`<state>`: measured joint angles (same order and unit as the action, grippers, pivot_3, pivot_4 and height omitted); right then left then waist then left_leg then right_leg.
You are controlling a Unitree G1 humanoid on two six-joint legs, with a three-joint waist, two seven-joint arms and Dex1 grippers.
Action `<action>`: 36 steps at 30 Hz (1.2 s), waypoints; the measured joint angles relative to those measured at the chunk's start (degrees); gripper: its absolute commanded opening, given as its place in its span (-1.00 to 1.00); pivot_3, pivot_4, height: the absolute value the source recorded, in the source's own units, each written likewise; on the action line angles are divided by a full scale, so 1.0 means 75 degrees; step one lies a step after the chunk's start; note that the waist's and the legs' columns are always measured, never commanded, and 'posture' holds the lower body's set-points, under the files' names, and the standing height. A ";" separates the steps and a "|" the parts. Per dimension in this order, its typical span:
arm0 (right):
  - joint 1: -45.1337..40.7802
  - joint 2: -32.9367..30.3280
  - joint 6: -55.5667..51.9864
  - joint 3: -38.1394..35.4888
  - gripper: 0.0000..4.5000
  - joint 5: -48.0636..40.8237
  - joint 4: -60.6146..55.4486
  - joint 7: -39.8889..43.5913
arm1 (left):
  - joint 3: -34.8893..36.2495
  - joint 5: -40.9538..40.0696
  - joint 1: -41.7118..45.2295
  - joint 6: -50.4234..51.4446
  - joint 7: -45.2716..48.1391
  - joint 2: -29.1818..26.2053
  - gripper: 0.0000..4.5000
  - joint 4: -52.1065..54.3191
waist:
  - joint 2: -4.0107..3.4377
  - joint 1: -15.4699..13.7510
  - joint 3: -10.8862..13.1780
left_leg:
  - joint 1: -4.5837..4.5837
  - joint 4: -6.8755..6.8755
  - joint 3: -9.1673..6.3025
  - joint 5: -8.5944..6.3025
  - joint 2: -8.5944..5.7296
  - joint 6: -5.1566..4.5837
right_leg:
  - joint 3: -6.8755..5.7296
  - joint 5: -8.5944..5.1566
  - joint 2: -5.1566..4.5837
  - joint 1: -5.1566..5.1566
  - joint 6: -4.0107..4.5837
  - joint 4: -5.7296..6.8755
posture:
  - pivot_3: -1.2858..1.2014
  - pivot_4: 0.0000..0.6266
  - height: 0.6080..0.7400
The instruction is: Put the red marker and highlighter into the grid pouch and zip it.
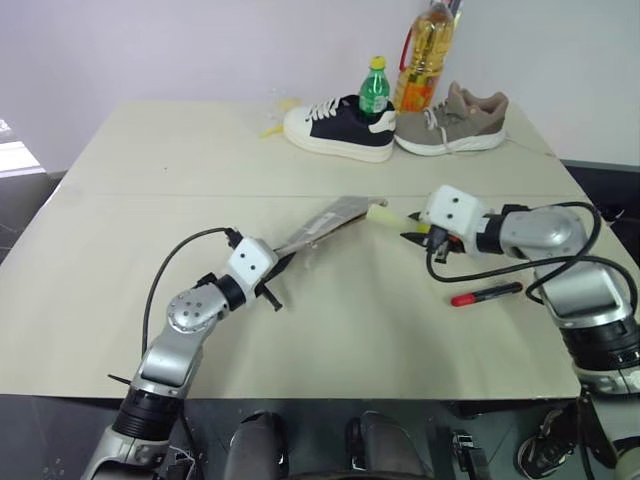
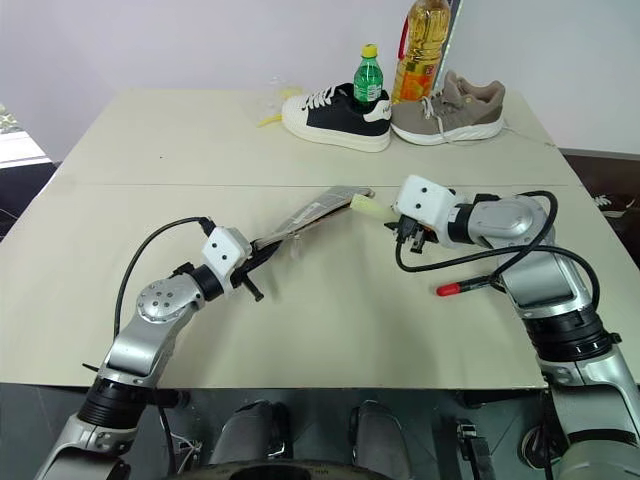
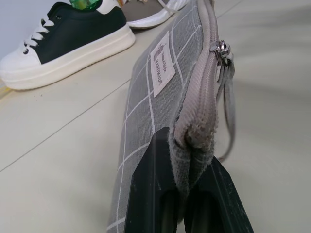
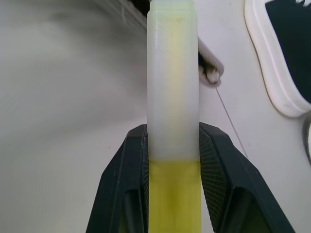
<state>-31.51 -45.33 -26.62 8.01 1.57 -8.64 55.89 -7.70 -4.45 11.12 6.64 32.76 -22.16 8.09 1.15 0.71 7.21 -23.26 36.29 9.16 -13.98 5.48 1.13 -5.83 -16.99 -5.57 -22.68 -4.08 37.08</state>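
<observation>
The grid pouch (image 1: 325, 222) is grey with white grid lines and a white label (image 3: 160, 64). It is held up off the table at a slant, with my left gripper (image 3: 187, 170) shut on its near corner beside the zipper (image 3: 221, 51). My right gripper (image 4: 173, 155) is shut on the pale-yellow highlighter (image 4: 173, 87), whose tip points at the pouch's far end (image 2: 352, 195). The red marker (image 1: 486, 294) lies on the table near my right arm.
Two shoes, a black-and-white one (image 1: 338, 127) and a beige one (image 1: 452, 123), stand at the table's far edge with a green bottle (image 1: 374, 88) and an oil bottle (image 1: 425, 55). A yellow scrap (image 1: 275, 125) lies left of them.
</observation>
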 measured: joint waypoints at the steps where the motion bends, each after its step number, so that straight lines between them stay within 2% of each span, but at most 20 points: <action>1: -0.0007 0.0009 -0.0010 0.0025 -0.61 -0.0001 0.0006 -0.0028 | -0.0002 0.0000 -0.0016 0.0000 -0.0001 0.0008 -1.00 0.0003 | 0.0000 0.0002 0.0000 | 0.0000 0.0000 0.0000 0.0000 0.0000 0.0000 | 0.0000 0.0000 0.0000 0.0000 0.0000 0.0000 | 0.03 -0.52 0.47; 36: 0.0243 0.0009 0.0094 0.0342 -0.61 -0.0078 0.0134 0.0093 | -0.0071 0.0005 -0.0070 0.0026 0.0031 0.0169 -1.00 0.0088 | 0.0000 0.0004 0.0000 | 0.0001 0.0001 0.0000 0.0000 0.0001 0.0000 | 0.0000 0.0000 0.0002 0.0000 -0.0001 0.0001 | 0.03 -0.52 0.47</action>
<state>-29.69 -45.26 -25.91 10.57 0.98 -7.63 56.59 -8.23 -4.41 10.60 6.83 32.99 -20.90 8.75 1.15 0.74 7.21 -23.26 36.29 9.16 -13.98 5.48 1.13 -5.83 -16.99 -5.55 -22.68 -4.08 37.09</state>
